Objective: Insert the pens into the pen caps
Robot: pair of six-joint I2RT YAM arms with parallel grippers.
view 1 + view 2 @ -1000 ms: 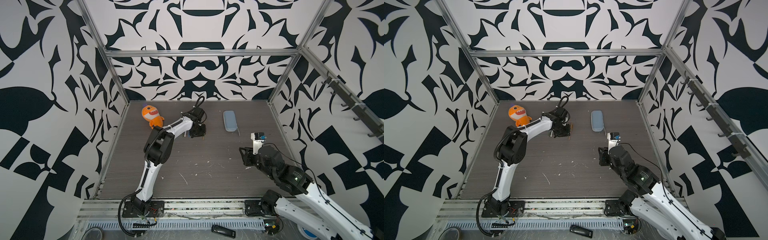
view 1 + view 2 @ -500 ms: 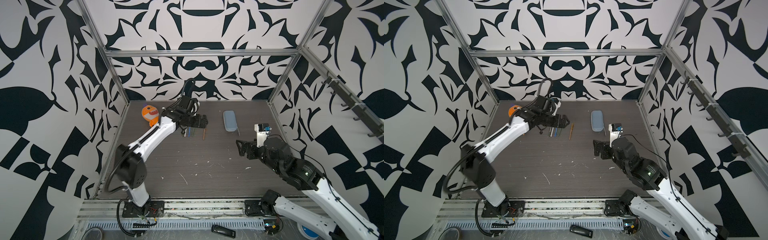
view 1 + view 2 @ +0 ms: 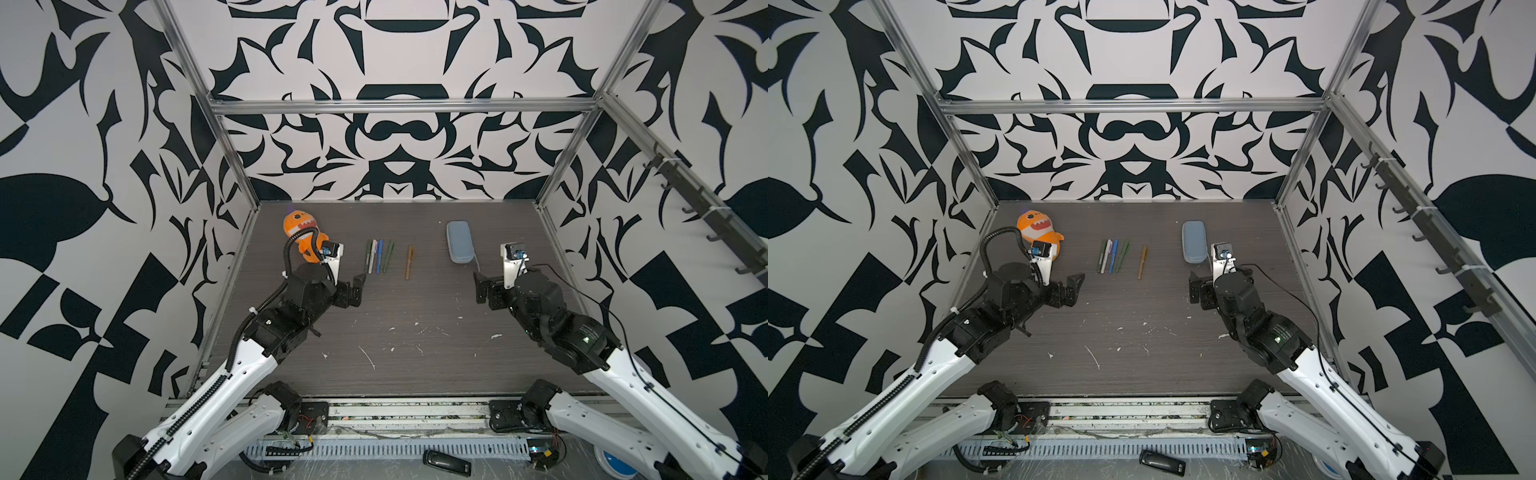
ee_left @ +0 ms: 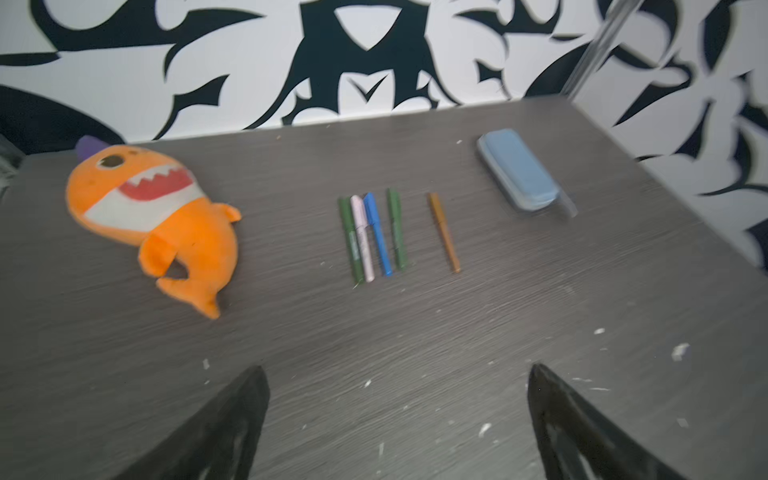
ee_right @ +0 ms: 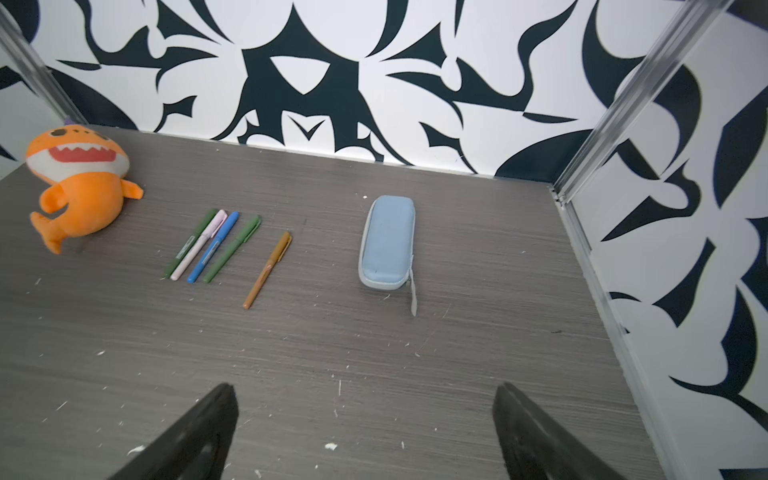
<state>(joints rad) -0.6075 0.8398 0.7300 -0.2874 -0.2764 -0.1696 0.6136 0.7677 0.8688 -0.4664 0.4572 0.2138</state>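
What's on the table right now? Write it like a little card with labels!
shark plush: orange, left of the pens
pencil case: pale blue, right of the pens
pens: five, lying flat, all capped
grouping: four side by side; orange-brown pen apart, on the pencil case side
left tool: open, empty
right tool: open, empty

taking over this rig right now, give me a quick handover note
Left gripper: open, empty. Right gripper: open, empty.
Four pens lie side by side on the table; the orange-brown pen lies slightly apart, between them and the blue case.
Done: all five appear to have caps on.
Left: nothing obvious; maybe check the caps are seated.
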